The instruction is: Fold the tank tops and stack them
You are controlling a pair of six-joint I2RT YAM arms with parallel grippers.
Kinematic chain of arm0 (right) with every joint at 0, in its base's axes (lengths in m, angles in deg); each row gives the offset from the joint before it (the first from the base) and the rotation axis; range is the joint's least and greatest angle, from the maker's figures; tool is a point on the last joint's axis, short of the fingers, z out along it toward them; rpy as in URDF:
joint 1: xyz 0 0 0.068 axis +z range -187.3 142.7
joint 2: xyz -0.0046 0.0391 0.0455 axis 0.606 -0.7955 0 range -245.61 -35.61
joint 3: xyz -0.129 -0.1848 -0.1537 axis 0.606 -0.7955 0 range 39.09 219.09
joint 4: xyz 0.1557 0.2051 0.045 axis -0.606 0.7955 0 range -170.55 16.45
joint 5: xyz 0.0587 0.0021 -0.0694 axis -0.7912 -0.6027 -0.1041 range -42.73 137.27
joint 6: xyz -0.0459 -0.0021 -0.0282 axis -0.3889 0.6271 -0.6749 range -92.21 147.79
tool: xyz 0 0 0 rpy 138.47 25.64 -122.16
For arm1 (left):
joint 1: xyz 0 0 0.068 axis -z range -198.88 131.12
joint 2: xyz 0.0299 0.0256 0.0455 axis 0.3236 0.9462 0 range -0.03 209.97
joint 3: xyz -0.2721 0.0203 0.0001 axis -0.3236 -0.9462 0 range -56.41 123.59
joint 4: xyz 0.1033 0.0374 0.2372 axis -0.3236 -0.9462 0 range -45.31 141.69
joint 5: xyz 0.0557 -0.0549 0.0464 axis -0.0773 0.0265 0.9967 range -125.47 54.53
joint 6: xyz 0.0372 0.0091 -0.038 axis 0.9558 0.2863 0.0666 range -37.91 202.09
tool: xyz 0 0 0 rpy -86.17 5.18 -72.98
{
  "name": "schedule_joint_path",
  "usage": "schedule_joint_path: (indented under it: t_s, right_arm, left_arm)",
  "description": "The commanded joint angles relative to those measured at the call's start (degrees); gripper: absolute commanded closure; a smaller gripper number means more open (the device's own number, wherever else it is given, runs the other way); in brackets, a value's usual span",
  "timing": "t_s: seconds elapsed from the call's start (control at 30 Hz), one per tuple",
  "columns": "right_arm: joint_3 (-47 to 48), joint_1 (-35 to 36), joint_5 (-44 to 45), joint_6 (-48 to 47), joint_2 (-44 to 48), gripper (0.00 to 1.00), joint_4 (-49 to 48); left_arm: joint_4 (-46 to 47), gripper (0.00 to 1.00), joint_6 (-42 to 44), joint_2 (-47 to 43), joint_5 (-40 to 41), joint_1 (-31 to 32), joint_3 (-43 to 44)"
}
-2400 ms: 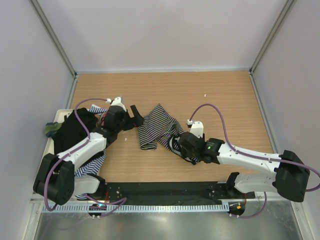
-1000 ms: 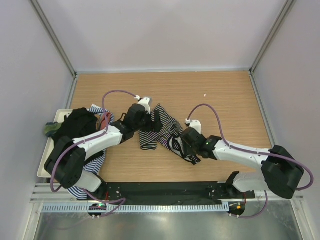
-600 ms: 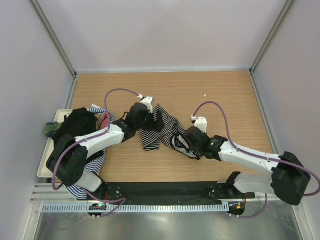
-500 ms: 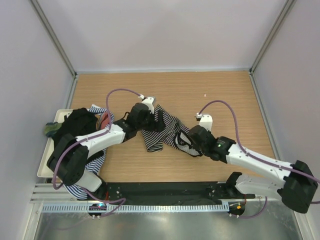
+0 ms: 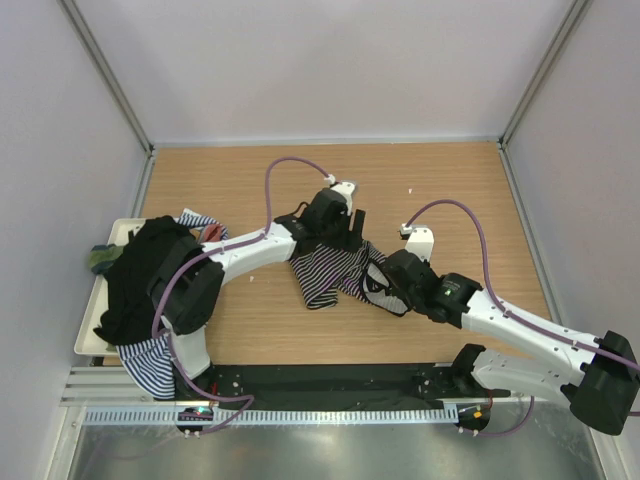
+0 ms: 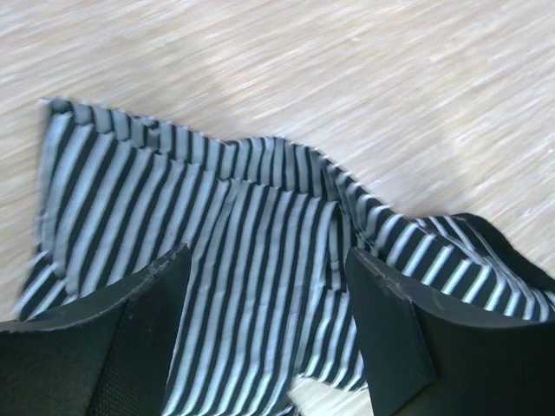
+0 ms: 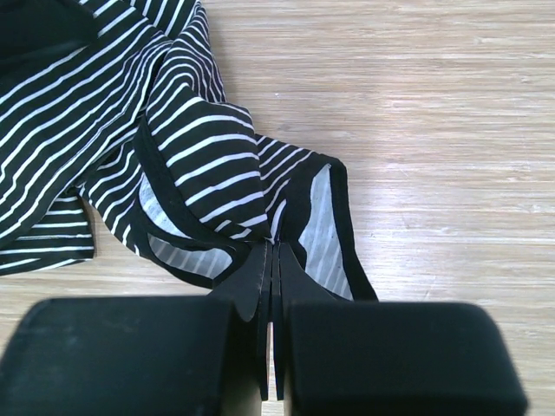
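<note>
The striped tank top (image 5: 335, 275) lies crumpled in the middle of the table (image 5: 450, 190), its longer run going left to right. At its right end the right gripper (image 7: 273, 260) is pinched tight on a black-trimmed edge. The left gripper (image 6: 269, 260) hangs over the far edge with its fingers spread and nothing between them. The cloth lies just nearward of it. A black tank top (image 5: 150, 270) tops the heap on the white tray (image 5: 88, 335) at the left. I can read no label or writing anywhere.

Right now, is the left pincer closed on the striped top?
No, the left pincer stands wide open, and the striped top shows unpinched in the gap.
</note>
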Motion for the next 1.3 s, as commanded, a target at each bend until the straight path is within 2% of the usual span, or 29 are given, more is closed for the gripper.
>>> schedule_joint_path:
  t_s: [0.0, 0.07, 0.23, 0.6, 0.9, 1.07, 1.2, 1.27]
  right_arm:
    - [0.79, -0.08, 2.2, 1.21, 0.35, 0.99, 0.18]
    - [0.88, -0.17, 2.73, 1.74, 1.05, 0.99, 0.62]
    - [-0.27, -0.26, 3.44, 2.27, 3.68, 0.99, 0.1]
    - [-0.44, -0.52, 3.44, 2.97, 3.25, 0.99, 0.18]
    - [-0.44, -0.69, 3.35, 2.97, 3.42, 0.99, 0.18]
    - [-0.44, -0.61, 3.26, 2.97, 3.25, 0.99, 0.27]
    - [-0.44, -0.7, 3.26, 2.97, 3.33, 0.99, 0.18]
    - [-0.53, -0.7, 3.35, 2.97, 3.42, 0.99, 0.18]
  left_arm:
    - [-8.47, 0.28, 2.43, 3.22, 3.95, 2.42, 7.06]
    - [-10.41, 0.32, 2.34, 5.78, 3.78, 2.51, 8.4]
    - [-10.86, 0.31, 2.34, 8.59, 1.23, 2.77, 9.9]
    - [-13.5, 0.34, 3.04, 14.84, -0.97, 3.39, 15.88]
    - [-9.02, 0.28, 4.01, 10.18, -3.69, 4.09, 11.49]
    - [-9.45, 0.28, 7.08, 10.17, -0.11, 6.02, 12.01]
    - [-12.7, 0.31, 7.96, 12.55, 2.8, 7.25, 14.91]
    - [-13.67, 0.36, 9.01, 13.69, 6.31, 8.04, 16.31]
